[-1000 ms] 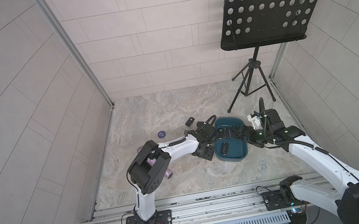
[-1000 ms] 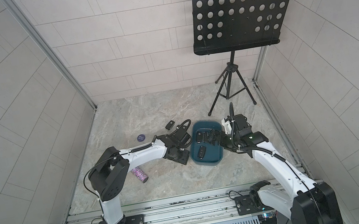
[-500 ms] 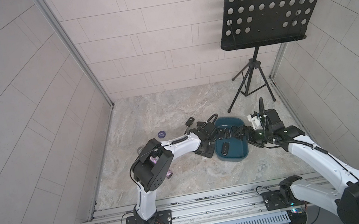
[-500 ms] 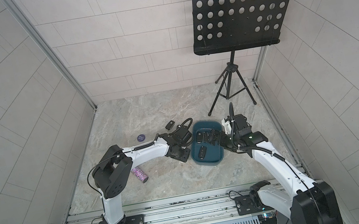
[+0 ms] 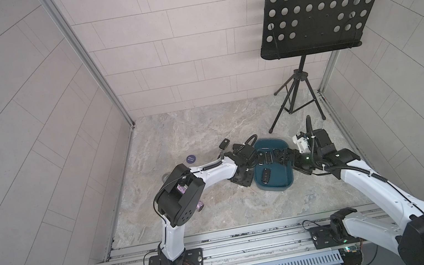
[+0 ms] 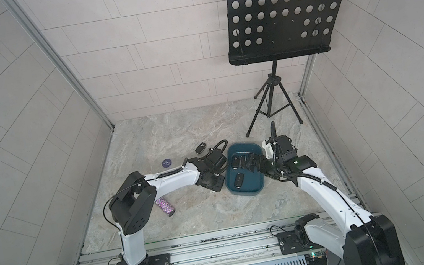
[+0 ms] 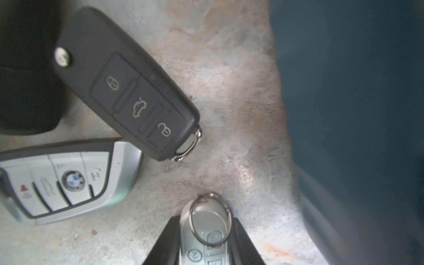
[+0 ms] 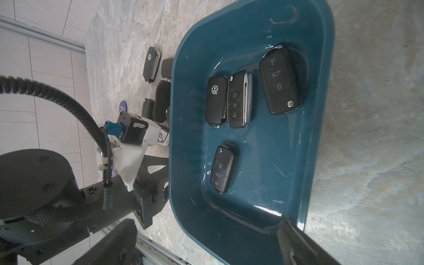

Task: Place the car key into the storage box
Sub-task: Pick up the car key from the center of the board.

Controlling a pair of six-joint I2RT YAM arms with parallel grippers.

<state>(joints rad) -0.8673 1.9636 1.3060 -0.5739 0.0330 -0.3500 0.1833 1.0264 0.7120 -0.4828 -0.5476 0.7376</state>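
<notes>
My left jaws have closed over the last second and that arm's elbow has shifted slightly; my right arm has stayed put. The left gripper (image 7: 205,219) now clamps the silver car key (image 7: 206,231) by its long sides, with the ring end poking out past my fingertips. I judge I took it across the narrow width because that is the span these fingers can pinch low on the stone surface (image 7: 229,68).

The key is not in the storage box (image 7: 355,114) yet. The box's teal wall stands just beside my left jaws, so a lift and a swing over the rim should do it.

Ahead of the fingertips lies a black flip key (image 7: 128,87), and near it a silver BMW key (image 7: 66,181), both clear of my grip.

My right gripper (image 8: 206,247) hangs spread wide and empty above one end of the box, where four keys (image 8: 229,98) already lie. I reckon it waits there out of the way. Whether my key has left the stone, I cannot tell.
</notes>
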